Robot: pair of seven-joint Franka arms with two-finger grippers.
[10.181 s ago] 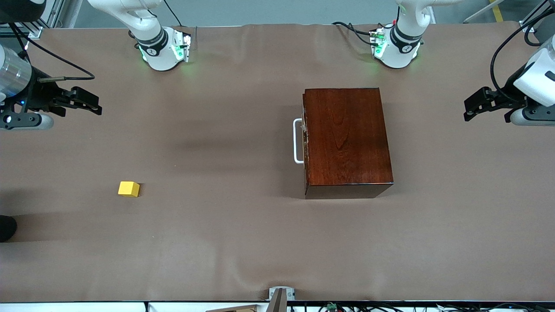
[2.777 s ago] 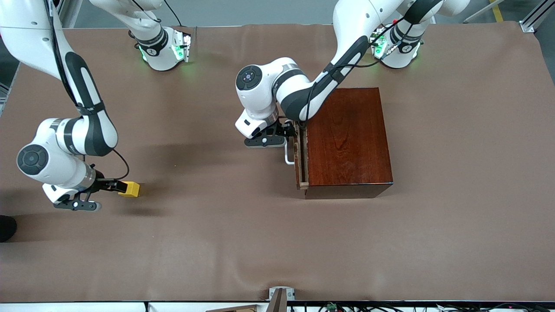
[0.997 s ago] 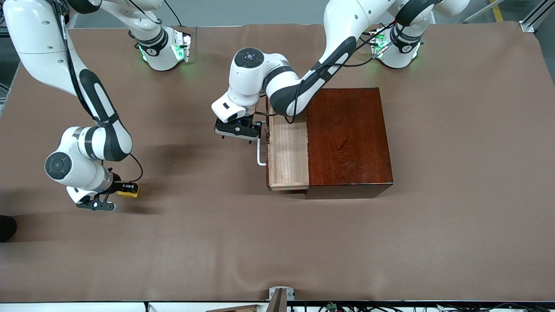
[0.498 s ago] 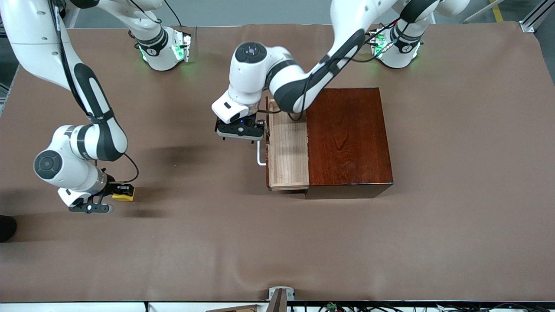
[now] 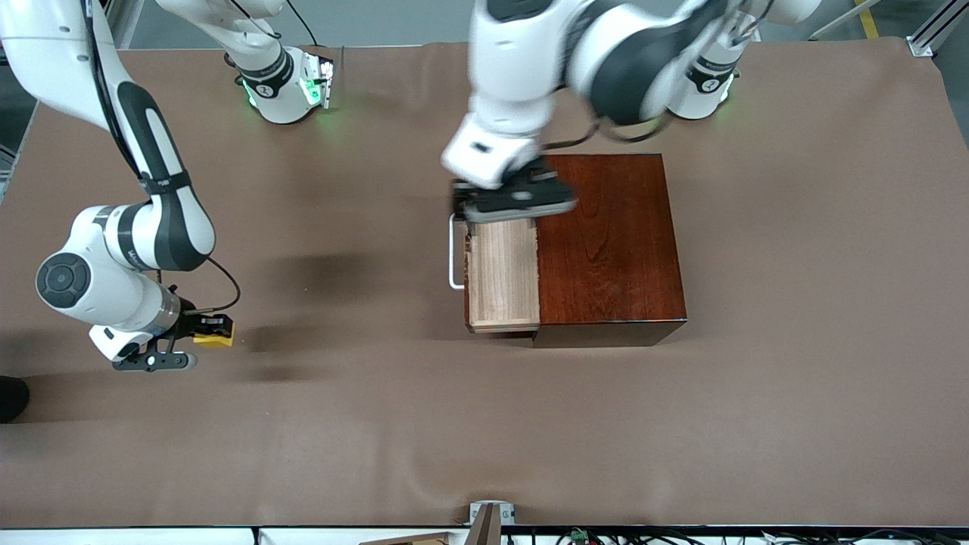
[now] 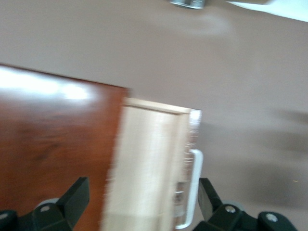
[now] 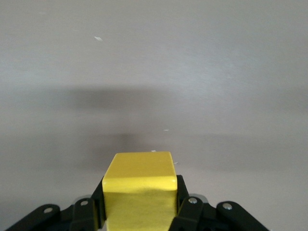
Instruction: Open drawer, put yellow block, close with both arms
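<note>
- At the right arm's end of the tabletop (image 5: 363, 424), the right gripper (image 5: 210, 330) has its fingers (image 7: 188, 208) closed on the yellow block (image 5: 216, 338), one on each side of the cube.
- The right wrist view shows the block (image 7: 139, 192) clamped between the two black fingers, with plain brown cloth and a soft shadow under it.
- In the front view a dark shadow lies on the cloth just beside the block, toward the wooden box (image 5: 609, 242); whether the block touches the tabletop I cannot tell.
- The block sits well apart from the box, and nearer to the front camera than the drawer's handle.
- Toward the middle, the drawer (image 5: 502, 276) stands pulled out of the box toward the right arm's end, its pale wood interior showing bare.
- The white loop handle (image 5: 454, 253) is on the drawer's front face, with nothing gripping it.
- The left gripper (image 5: 515, 200) is up in the air over the part of the drawer farther from the front camera and the box's edge, blurred in the front view.
- In the left wrist view its fingers (image 6: 72, 199) are spread wide apart with nothing between them; the drawer (image 6: 149, 163) and handle (image 6: 192, 187) lie below.
- The box's glossy reddish-brown top fills the area toward the left arm's end.
</note>
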